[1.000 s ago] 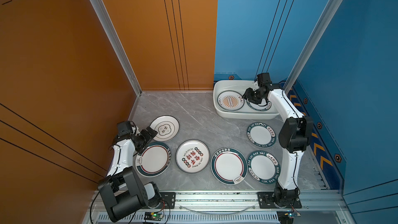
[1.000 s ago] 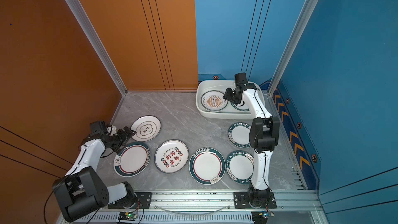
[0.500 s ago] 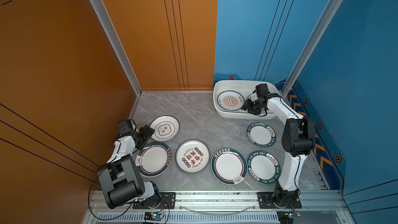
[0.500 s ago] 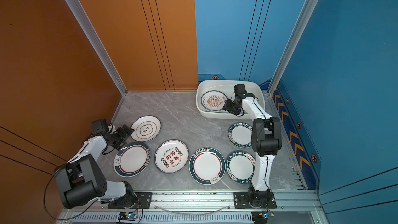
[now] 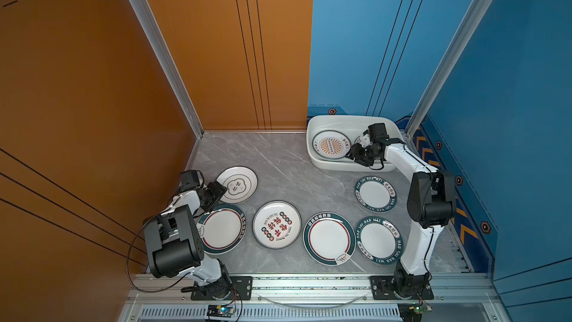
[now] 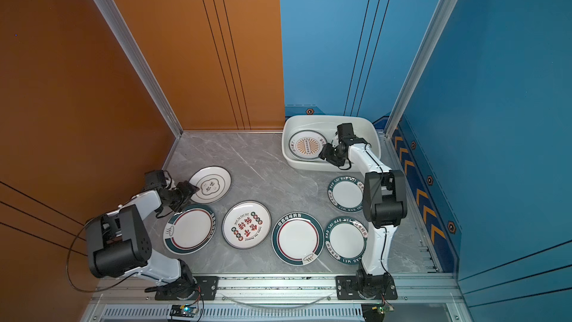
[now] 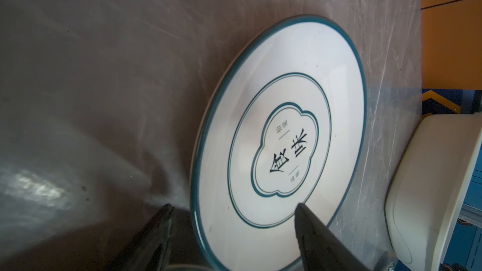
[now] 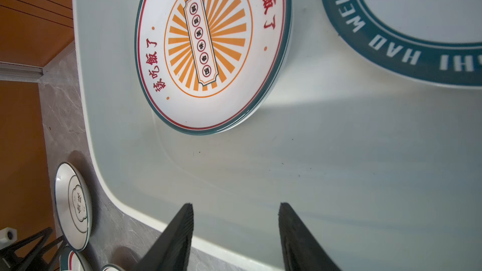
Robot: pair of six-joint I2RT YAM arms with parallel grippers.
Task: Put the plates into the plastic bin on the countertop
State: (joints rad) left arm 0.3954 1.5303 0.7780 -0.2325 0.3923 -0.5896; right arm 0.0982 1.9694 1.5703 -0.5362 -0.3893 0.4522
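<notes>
Near: six plates [image 5: 277, 224] lie flat on the desk [image 5: 278, 156] | left gripper [image 7: 233, 205] — jaws parted astride the cloud-motif plate [image 7: 287, 126] rim, the only edge you can pinch | far: right gripper [image 8: 236, 204] jaws released, empty, above plastic bin [image 5: 334, 165]; sunburst plate [image 8: 208, 45] already inside.

Robot test cell, built as a booth. Orange wall panels [image 5: 93, 88] and blue wall panels [image 5: 510, 88], framed by aluminium posts [image 5: 161, 54], enclose a grey marble-patterned surface [image 5: 278, 162]. A left arm [image 5: 185, 200] and right arm [image 5: 405, 159] are bolted to a front rail [image 5: 309, 283], beside a bare circuit board [image 5: 221, 309] and a loose cable [image 5: 133, 261].
</notes>
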